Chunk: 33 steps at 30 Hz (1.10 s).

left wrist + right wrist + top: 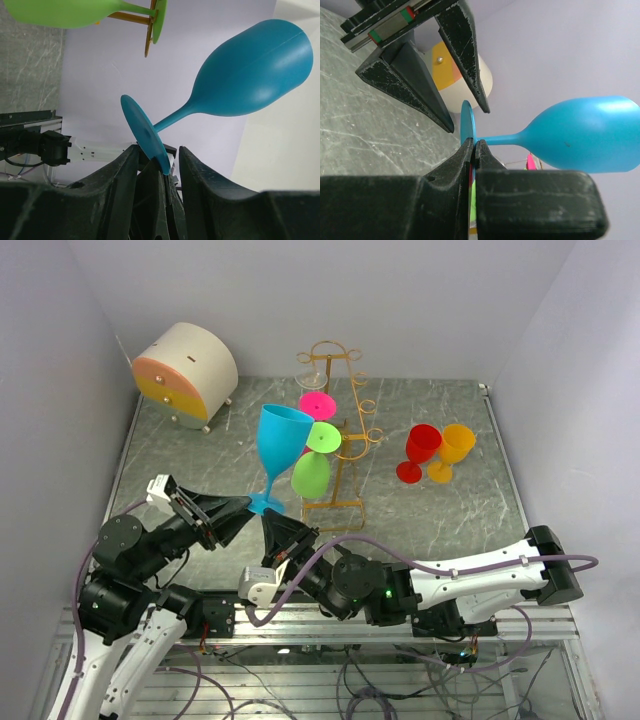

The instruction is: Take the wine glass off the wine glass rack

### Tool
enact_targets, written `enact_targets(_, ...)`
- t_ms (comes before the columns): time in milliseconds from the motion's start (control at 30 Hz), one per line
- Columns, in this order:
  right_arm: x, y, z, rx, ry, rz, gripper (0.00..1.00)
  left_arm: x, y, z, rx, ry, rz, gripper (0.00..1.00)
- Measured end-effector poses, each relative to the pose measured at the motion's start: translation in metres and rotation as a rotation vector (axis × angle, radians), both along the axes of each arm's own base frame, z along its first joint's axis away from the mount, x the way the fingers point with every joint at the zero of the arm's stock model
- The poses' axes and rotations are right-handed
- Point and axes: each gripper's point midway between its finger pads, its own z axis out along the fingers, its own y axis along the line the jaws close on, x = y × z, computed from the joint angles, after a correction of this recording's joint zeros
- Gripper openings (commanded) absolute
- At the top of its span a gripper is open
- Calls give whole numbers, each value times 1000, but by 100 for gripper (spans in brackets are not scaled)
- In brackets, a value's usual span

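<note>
Your right claw is pinched tight on the edge of the blue glass's round foot; its wrist view shows both fingertips pressed flat against the disc, with the stem and bowl sticking out to the right. Your left claw stands wide: in its own wrist view the two black fingers are spread, and the lower edge of the foot sits in the gap between them. Whether either finger touches the foot you cannot tell from here. From above, the two claws meet tip to tip at the foot, the left one coming in from the left and the right one from the near side. The blue glass is off the rack. It is held bowl-up above the table, just left of the rack and near its near end. On the rack a green glass hangs with its bowl toward you. A pink glass hangs farther back, and a clear glass at the far end. Well to the right of the rack, a red cup and an orange cup stand side by side. A round drawer box sits in the far left corner.
</note>
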Motion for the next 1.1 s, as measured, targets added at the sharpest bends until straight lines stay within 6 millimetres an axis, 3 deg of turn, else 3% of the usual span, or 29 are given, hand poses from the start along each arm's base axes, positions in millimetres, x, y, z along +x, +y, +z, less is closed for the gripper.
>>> enact_targets(133,-1,1,0,2,2,4,0,3,-2,-1,1,-1,-7,39)
enact_targets(333,-1,1,-2,2,10,8,0,8,-5,-1,-7,-20,-14,9)
enact_targets(467,1,-1,-4,-5,15,-10,9,9,-6,-1,-9,-36,-16,7)
enact_targets(567,3,-4,-7,-1,35,-31,23,10,-7,-4,-12,-51,-18,7)
enact_targets(633,7,-10,-11,4,63,-66,27,10,-6,-6,-10,-66,-13,7)
enact_targets(833,21,-53,-10,62,201,-211,31,13,-3,-17,10,-124,17,7)
enact_targets(1100,37,-136,52,398,457,-374,33,25,0,-43,155,-194,64,7)
